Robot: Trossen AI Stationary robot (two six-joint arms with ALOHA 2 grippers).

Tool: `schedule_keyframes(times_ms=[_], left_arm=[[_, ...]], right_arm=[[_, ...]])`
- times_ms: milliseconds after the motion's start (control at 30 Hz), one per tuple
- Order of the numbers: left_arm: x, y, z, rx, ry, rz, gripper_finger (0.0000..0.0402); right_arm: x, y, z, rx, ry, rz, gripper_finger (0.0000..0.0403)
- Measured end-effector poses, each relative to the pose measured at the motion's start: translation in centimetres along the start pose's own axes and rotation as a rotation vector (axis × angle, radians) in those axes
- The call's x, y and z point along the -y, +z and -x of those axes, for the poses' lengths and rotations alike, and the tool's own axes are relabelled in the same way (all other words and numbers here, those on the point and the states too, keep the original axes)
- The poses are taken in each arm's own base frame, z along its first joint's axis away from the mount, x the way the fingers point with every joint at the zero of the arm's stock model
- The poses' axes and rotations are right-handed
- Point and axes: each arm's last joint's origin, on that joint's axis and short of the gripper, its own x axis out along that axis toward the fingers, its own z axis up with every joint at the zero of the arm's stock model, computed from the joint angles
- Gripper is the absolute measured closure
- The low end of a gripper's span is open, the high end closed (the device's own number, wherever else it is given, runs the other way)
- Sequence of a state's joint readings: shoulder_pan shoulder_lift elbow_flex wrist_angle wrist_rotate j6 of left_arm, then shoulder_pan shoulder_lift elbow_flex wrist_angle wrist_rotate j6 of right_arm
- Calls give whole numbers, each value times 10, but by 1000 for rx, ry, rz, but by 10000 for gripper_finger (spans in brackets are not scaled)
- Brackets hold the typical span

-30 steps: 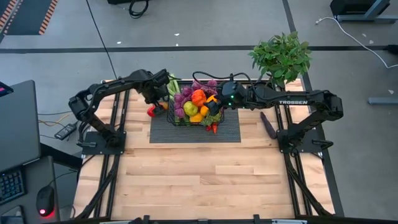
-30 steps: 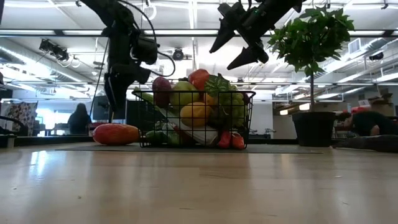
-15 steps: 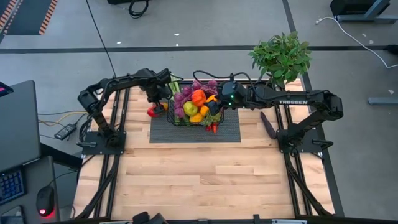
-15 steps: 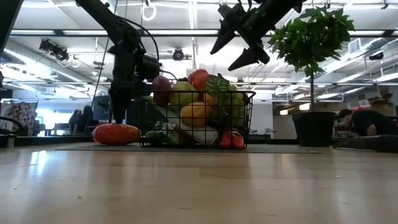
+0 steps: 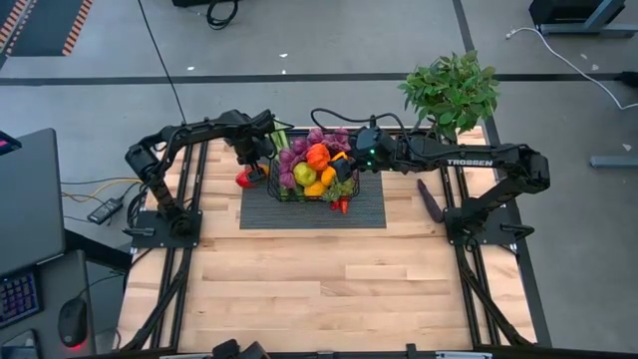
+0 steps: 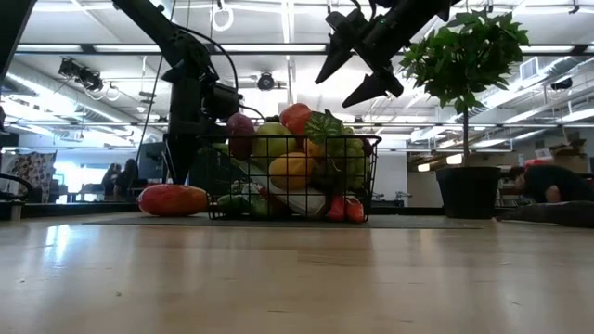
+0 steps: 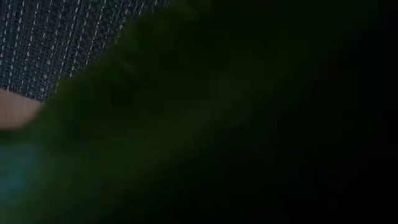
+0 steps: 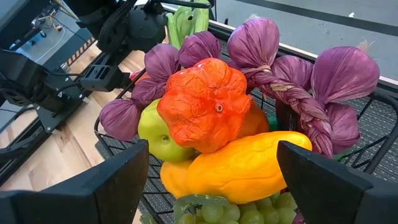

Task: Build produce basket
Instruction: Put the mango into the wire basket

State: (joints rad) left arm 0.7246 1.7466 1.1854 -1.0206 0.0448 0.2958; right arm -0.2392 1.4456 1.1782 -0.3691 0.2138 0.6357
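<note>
A: Where is the produce?

B: Heaped in the wire basket (image 5: 311, 189) on the grey mat (image 5: 364, 212); a red-and-yellow mango (image 6: 174, 199) lies just outside it. The left gripper (image 5: 253, 166) stands spread wide above that mango, holding nothing. The right gripper (image 6: 357, 67) hovers over the pile, fingers wide, empty.

A: How would the mango handle?

B: Probably light, stiff, smooth plastic; grip across its middle.

A: Any writing?

B: "TROSSEN" on the right arm (image 5: 469, 163).
</note>
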Motion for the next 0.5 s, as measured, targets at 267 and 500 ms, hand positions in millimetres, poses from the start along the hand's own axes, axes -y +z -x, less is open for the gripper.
schedule_keyframes(times_ms=[267,500], left_arm=[[4,-4,-13,1,-1,9,2],[10,-15,-22,-27,20,29,7]], right_arm=[[3,2,-1,4,-8,-4,47],[3,2,-1,4,-9,-26,47]])
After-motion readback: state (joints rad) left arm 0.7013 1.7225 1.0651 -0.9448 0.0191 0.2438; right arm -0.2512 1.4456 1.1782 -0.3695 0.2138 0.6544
